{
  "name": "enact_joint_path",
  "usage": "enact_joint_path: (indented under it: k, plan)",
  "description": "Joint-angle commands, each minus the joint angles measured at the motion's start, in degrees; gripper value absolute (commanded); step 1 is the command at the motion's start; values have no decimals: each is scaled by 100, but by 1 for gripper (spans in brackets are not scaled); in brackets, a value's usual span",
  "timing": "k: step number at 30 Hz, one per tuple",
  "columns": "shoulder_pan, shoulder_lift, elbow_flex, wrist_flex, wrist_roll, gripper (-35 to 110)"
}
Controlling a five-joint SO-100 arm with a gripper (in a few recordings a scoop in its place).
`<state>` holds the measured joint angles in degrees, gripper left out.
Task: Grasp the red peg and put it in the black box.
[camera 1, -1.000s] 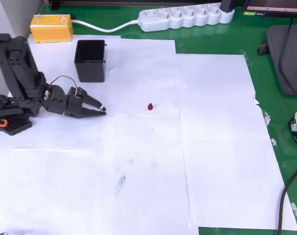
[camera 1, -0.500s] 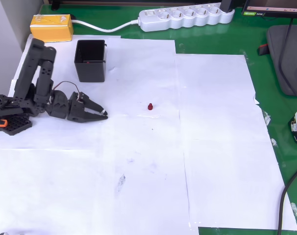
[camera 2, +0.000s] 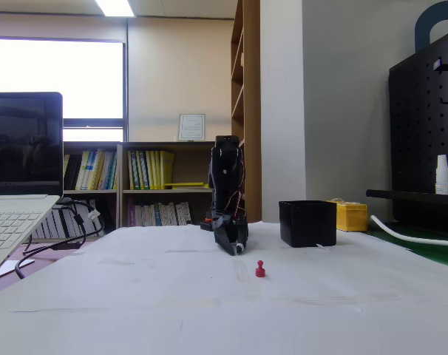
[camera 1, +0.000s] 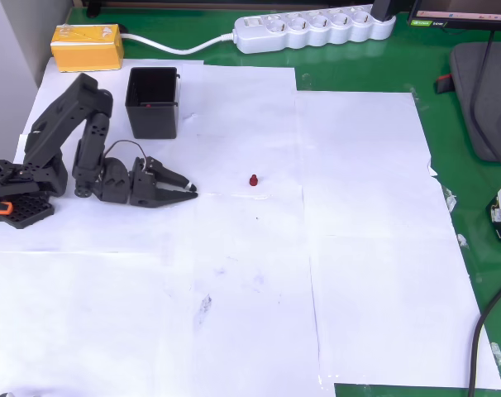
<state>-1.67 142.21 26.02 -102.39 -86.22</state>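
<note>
Covering the desk (camera 1: 374,248), white paper sheets are seen; the black box (camera 1: 152,102) stands upper left. Left of centre, the pincer (camera 1: 187,187) is slightly parted, empty. The red peg (camera 1: 253,180), centre, judged light, rigid, is best pinched across its stem.

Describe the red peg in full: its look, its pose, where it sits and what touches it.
The red peg is a tiny dark-red piece that looks like plastic, with a rounded knob over a wider foot, as the fixed view shows. It stands upright on the white paper and nothing else touches it. In the overhead view it sits to the right of the claw, with bare paper between them, and lower right of the black box.
</note>
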Motion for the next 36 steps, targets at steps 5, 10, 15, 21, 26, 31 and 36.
enact_joint_path:
  k: [5,10,15,21,26,31,36]
  plan:
    - [-141,483,703,-686,62,0]
    - [-176,545,844,-729,158,0]
    - [-158,545,949,-686,141,0]
    - [-44,369,949,-483,-88,2]
    - [-18,114,879,-132,-281,0]
    - [0,-598,554,773,-387,0]
    - [62,-940,457,1362,-272,0]
